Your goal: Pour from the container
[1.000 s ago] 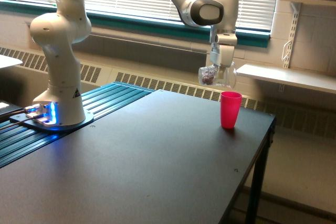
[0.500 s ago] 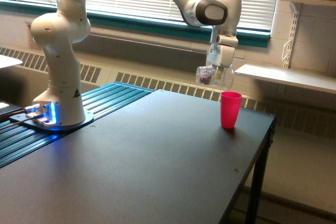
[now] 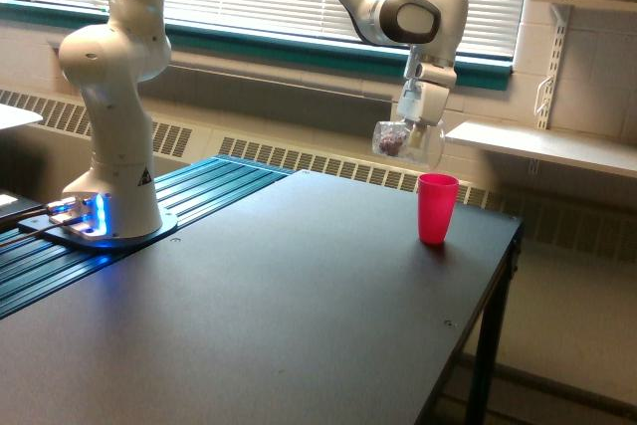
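Clear plastic cup [image 3: 408,142], reddish-brown bits inside: likely light, thin-walled, crushable. Pinched at its side by gripper [image 3: 412,122], above opaque pink cup [image 3: 437,208].

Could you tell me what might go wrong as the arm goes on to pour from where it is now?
1. The clear cup lies nearly on its side above the pink cup, its mouth perhaps not over the narrow opening, so the reddish-brown bits could miss.
2. The pink cup stands near the table edge; spilled bits may roll off.
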Available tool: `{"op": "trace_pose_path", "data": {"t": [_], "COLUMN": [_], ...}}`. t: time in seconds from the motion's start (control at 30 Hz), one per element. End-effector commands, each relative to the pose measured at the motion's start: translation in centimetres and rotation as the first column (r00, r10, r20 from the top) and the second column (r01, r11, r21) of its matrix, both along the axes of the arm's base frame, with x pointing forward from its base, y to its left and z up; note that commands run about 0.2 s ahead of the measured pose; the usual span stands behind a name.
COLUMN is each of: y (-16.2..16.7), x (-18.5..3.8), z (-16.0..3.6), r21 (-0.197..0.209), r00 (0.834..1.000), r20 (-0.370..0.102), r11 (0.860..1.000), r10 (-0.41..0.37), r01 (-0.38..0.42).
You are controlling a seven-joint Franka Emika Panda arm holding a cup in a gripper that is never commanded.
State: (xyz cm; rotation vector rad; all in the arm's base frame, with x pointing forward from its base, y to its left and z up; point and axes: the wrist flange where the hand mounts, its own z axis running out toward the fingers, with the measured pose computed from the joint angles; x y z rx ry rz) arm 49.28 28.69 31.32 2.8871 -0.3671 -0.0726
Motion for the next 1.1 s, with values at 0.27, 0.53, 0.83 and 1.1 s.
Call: {"op": "trace_pose_path", "data": {"t": [0.27, 0.53, 0.83, 1.1], "y": [0.7, 0.9, 1.4, 1.8], "x": [-0.7, -0.1, 0.4, 0.2], "z": [-1.6, -1.1, 0.0, 0.2], "r21": [-0.004, -0.013, -0.003, 0.004], "r00": [0.986, 0.989, 0.993, 0.992], "r20": [-0.124, -0.097, -0.079, -0.087], "r11": [0.993, 0.993, 0.996, 0.996], "r10": [0.115, 0.114, 0.088, 0.087], "r01": [-0.116, -0.116, -0.088, -0.087]}}
